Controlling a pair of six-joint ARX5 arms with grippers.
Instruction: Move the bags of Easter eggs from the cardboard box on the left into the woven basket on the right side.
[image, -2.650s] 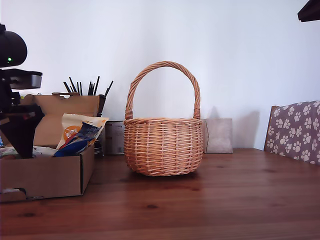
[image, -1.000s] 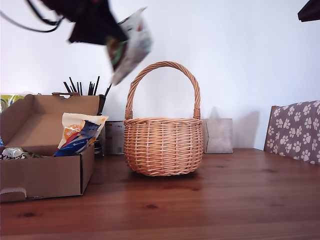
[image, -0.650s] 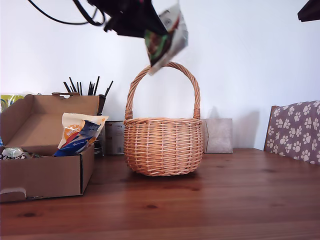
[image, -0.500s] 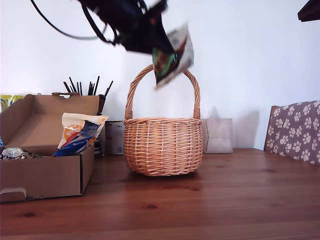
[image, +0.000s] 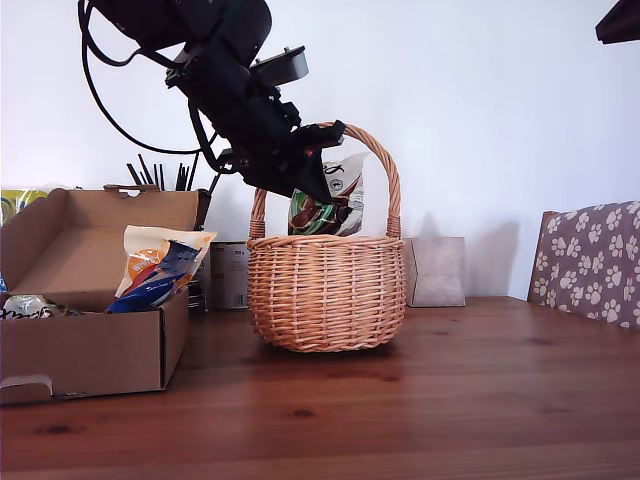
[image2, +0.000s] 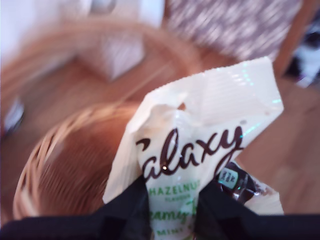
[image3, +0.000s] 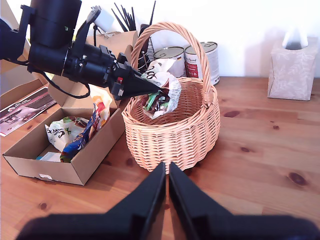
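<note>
Since half a second ago we are bringing the white-green bag (image: 330, 200) down: it was swinging above the basket handle, and now its lower end is dipping inside the rim of the woven basket (image: 325, 290), under the arch of the handle.

Going from the exterior view's left: the cardboard box (image: 95, 350) is sitting with its lid flap up, and the cream-and-orange bag (image: 150, 255) and the dark blue bag (image: 155, 285) are leaning against its inner wall just as before. Next, our first arm is reaching down from above the box toward the basket. My first gripper (image2: 172, 197) is pinching the white-green bag by its upper part, the fingers (image2: 222, 210) nearly together with only the crinkled plastic between them; the first wrist view is looking down past the bag into the basket.

My second gripper (image3: 167, 172) is hovering in front of the basket, holding nothing, its fingers pressed almost flat against each other, well apart from the bags.
</note>
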